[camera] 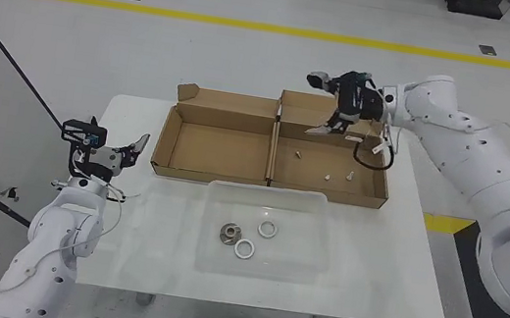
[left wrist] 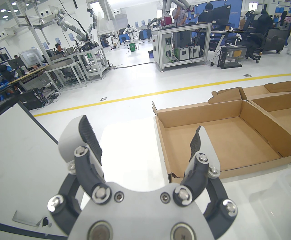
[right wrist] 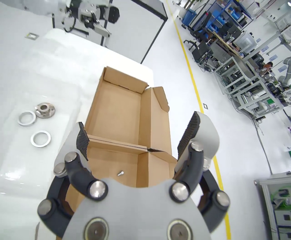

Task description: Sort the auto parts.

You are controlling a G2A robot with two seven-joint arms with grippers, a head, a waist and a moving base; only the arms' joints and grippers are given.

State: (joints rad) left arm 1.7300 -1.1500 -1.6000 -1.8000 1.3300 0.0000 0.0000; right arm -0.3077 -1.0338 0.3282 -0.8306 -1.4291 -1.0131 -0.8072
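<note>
Auto parts (camera: 244, 249): in clear tray (camera: 303, 266) at 6 o'clock, as flanged hub (right wrist: 45, 110) and two rings (right wrist: 41, 138), one ring just beside hub. Small bolts (camera: 330, 175) in right box (camera: 373, 167) at 1 o'clock; left box (camera: 214, 148) at 11 o'clock.

Right gripper (right wrist: 136, 136): above far side of right box, jaws spread, holding nothing. Left gripper (left wrist: 142, 129): at 9 o'clock beside left box, spread too, empty.

Likely trouble:
- knocking neighbouring ring when closing on hub
- flat thin rings slipping from pads
- clipping tray wall on descent

In the way for right gripper: near wall of right box, between it and tray.
</note>
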